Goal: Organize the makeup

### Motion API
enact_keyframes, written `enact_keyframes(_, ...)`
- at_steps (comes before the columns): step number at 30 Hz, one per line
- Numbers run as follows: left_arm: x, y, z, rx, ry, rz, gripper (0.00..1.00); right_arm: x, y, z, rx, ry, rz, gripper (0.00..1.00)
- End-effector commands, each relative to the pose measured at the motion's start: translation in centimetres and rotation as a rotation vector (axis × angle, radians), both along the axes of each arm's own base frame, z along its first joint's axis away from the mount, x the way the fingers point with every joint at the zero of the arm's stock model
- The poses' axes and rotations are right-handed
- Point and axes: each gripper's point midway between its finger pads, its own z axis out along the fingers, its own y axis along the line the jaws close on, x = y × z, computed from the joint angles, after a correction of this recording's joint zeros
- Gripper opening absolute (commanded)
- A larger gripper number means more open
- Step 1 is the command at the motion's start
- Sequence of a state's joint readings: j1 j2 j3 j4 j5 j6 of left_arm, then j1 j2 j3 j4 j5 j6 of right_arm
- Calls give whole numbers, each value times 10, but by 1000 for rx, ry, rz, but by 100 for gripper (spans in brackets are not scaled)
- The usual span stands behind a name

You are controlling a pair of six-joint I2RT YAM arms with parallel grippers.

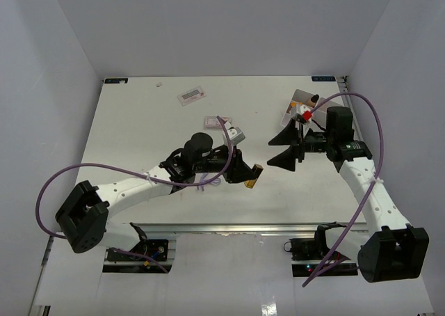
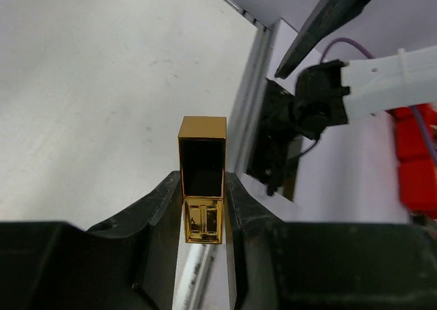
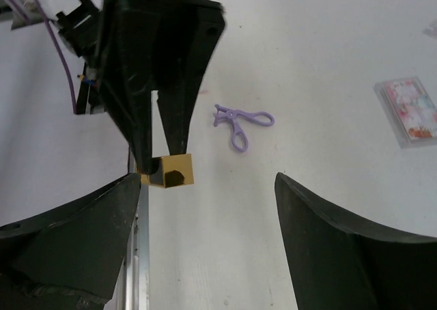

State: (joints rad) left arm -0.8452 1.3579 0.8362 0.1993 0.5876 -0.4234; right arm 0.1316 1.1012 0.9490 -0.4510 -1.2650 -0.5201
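Lipstick is pinched in the L gripper. It is held at its lower gold part, w/ the black-and-gold end sticking out past the fingertips. It seems lifted off the table, toward the front edge. R gripper faces it, jaws wide apart and holding nothing, near but not touching. The tray is well apart, at the far right, behind the R arm.

Risks, as I judge:
- The grip covers only a short part of the tube, so it can pivot or slip out if the arm swings fast.
- If a handover is meant, R jaws closing off-centre can knock the tube loose before L lets go.
- The two grippers can also collide.
- A purple tool and a packet lie on the table, and a dropped tube may hit or scatter them.
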Motion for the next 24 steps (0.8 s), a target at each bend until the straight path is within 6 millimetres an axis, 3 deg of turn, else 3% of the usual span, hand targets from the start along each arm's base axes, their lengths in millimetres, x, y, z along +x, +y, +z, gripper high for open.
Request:
enact_keyframes(1,40,-3,23,2,-277,217,13,40,5,14,42,270,-252,86)
enact_keyframes(9,70,1,21,26,-421,428,12,71,-2,25,128,415,-502,85)
enact_keyframes(18,80,-21,23,57,-484,469,13,80,-5,8,98,440,-567,79)
enact_keyframes(24,84,-30,24,68,-495,470,13,73,-2,0,77,416,-557,79)
